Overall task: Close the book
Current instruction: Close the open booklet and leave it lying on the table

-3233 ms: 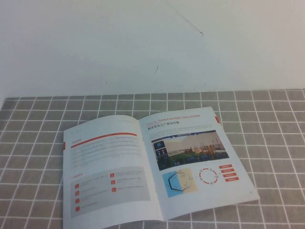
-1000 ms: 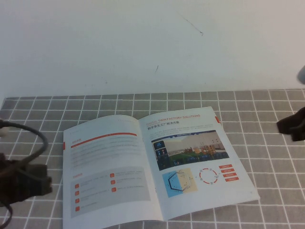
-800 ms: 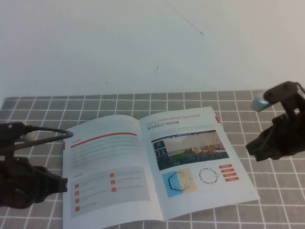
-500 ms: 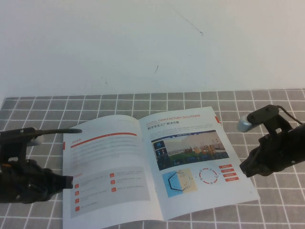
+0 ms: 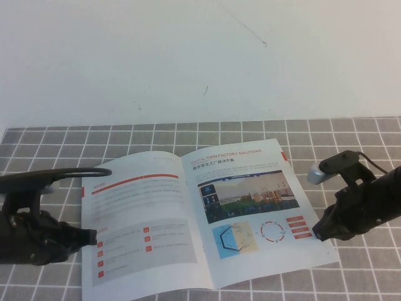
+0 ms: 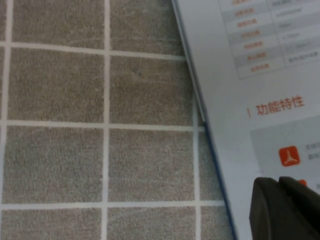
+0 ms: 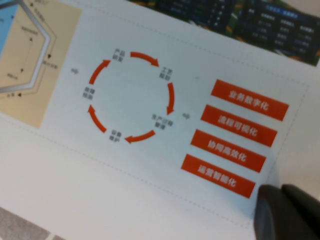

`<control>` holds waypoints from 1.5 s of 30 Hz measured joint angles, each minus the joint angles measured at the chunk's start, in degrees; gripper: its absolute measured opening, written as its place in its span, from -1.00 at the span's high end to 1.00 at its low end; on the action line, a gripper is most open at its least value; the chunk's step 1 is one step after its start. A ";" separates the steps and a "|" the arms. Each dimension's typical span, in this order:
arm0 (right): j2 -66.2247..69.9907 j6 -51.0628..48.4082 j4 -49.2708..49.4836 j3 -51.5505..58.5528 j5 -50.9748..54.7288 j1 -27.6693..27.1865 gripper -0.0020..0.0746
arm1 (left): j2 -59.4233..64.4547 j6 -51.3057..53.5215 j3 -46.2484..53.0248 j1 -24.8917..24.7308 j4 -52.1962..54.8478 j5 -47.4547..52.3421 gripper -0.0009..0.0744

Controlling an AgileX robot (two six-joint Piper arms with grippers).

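An open booklet (image 5: 200, 213) lies flat on the checked cloth, text on its left page and pictures with red labels on its right. My left gripper (image 5: 93, 237) is shut and low at the left page's outer edge; in the left wrist view its tip (image 6: 278, 181) hangs over the page (image 6: 260, 75) just inside that edge. My right gripper (image 5: 318, 231) is shut at the right page's outer edge, near the red labels. In the right wrist view its tip (image 7: 281, 190) sits beside the lowest red label on the page (image 7: 130, 100). Neither holds anything.
A grey cloth with a white grid (image 5: 351, 138) covers the table around the booklet. A white wall (image 5: 188, 56) rises behind it. A black cable (image 5: 69, 172) loops from the left arm over the cloth, close to the booklet's far left corner.
Both arms came in from the sides. The left gripper reached the left page's edge and the right gripper moved down to the right page's edge. The booklet stays open.
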 joint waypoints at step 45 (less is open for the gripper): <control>0.13 -0.19 1.09 -0.13 1.01 -0.10 0.95 | 13.77 -3.40 -6.00 -18.12 -13.98 -8.36 0.99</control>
